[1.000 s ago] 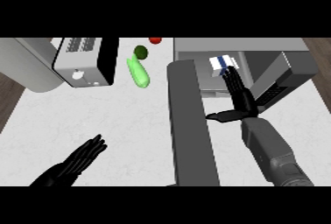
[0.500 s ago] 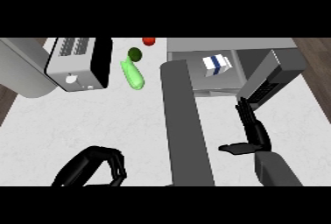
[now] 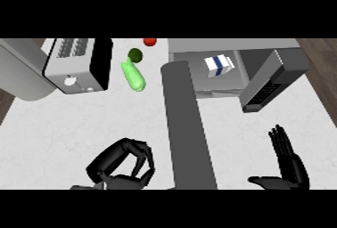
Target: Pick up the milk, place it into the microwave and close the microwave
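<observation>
The milk [image 3: 218, 66], a white carton with a blue band, stood inside the open microwave [image 3: 223, 45] at the counter's far side, well apart from both hands. The microwave door [image 3: 187, 133] jutted out toward the robot across the white counter [image 3: 66, 124], between the two hands. The right hand [image 3: 287, 162] was spread with straight fingers, holding nothing, near the view's lower edge. The left hand [image 3: 121, 162] was curled on nothing, just beside the door's near end. Placing appeared done; only closing remained. That would likely call for a hand set against the door's outer face to swing it round to the opening. A toaster [image 3: 77, 64] and a green vegetable [image 3: 133, 79] lay at left.
</observation>
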Robot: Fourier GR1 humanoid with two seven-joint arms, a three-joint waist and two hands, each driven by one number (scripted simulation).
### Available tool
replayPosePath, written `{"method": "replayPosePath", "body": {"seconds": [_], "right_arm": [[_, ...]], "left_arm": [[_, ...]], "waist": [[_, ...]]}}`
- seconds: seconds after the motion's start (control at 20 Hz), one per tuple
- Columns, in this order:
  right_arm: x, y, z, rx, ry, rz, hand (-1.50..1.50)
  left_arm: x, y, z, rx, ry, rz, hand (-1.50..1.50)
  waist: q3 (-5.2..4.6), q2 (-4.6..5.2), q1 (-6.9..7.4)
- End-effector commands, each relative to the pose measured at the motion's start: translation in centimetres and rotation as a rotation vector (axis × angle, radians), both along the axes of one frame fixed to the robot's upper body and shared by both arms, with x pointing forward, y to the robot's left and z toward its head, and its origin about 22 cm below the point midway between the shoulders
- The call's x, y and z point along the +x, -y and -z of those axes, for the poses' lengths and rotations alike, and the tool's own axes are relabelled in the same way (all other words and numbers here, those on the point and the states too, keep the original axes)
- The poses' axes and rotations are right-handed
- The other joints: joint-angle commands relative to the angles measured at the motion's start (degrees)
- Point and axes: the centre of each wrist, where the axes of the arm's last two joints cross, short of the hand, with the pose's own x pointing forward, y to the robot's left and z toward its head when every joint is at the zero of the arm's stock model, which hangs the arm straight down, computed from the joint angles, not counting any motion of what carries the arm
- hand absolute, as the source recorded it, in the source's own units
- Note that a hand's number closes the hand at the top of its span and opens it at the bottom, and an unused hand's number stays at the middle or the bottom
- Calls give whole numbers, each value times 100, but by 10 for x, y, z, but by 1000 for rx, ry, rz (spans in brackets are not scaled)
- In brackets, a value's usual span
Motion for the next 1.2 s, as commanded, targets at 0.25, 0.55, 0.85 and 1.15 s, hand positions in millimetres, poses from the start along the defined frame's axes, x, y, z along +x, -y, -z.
{"method": "replayPosePath", "body": {"seconds": [0.25,0.55,0.85,1.15], "right_arm": [[-78,39,-35,81,108,-85,-150],[-78,46,-67,131,179,-144,-150],[-59,42,-115,161,238,-271,-150],[-41,17,-144,170,254,-366,-150]], "left_arm": [[11,56,18,15,60,46,150],[-9,103,43,56,5,163,150],[-24,136,42,65,-26,136,150],[-27,162,31,89,18,97,150]], "waist": [[2,39,16],[9,65,-17],[-5,86,-198],[-7,113,-286]]}}
